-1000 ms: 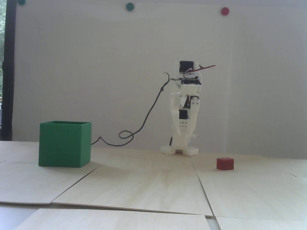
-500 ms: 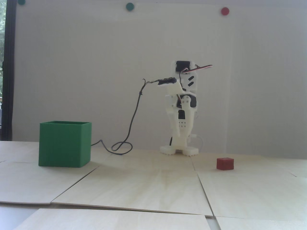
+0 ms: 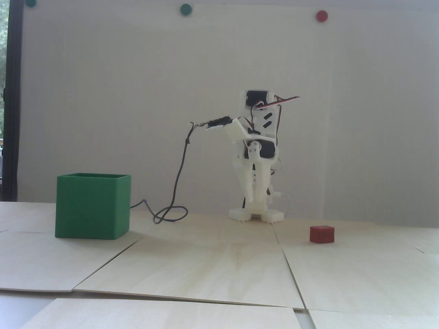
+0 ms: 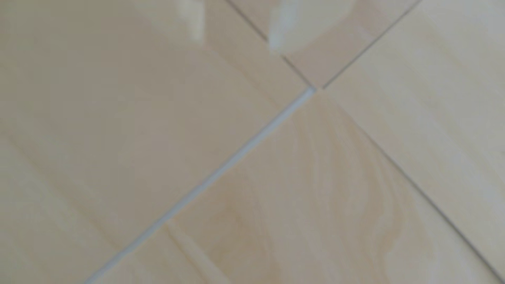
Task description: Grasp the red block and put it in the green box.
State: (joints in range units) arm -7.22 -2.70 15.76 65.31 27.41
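Looking across the pale plywood-panelled worktop [image 3: 219,267] in the fixed view, found the white plastic arm [image 3: 260,137] folded upright over its base at the back. Saw its white two-fingered claw [image 3: 254,200] hanging tips-down just above the boards, close in front of that base. Noted a thin black cable [image 3: 178,178] drooping from the wrist to a loop on the worktop and running behind the box.

Found the small matte red block [image 3: 321,234] resting flat on the worktop to the right of the arm's base in that view, a little nearer the camera, well apart from the claw and untouched. Found the large matte green box [image 3: 92,205] standing upright at the far left, open top up, well apart from both block and arm. Could not see inside it from that low angle.

Spotted a round green dot [image 3: 185,9] and a round red dot [image 3: 321,15] high on the white wall behind.

Turned to the wrist view: saw only blurred worktop [image 4: 136,136] panels and their crossing seams. Made out the claw [image 4: 236,35] at the top edge as two soft white fingertips [image 4: 278,27] parted, bare boards showing in the gap, nothing held. Saw neither block nor box in that view.
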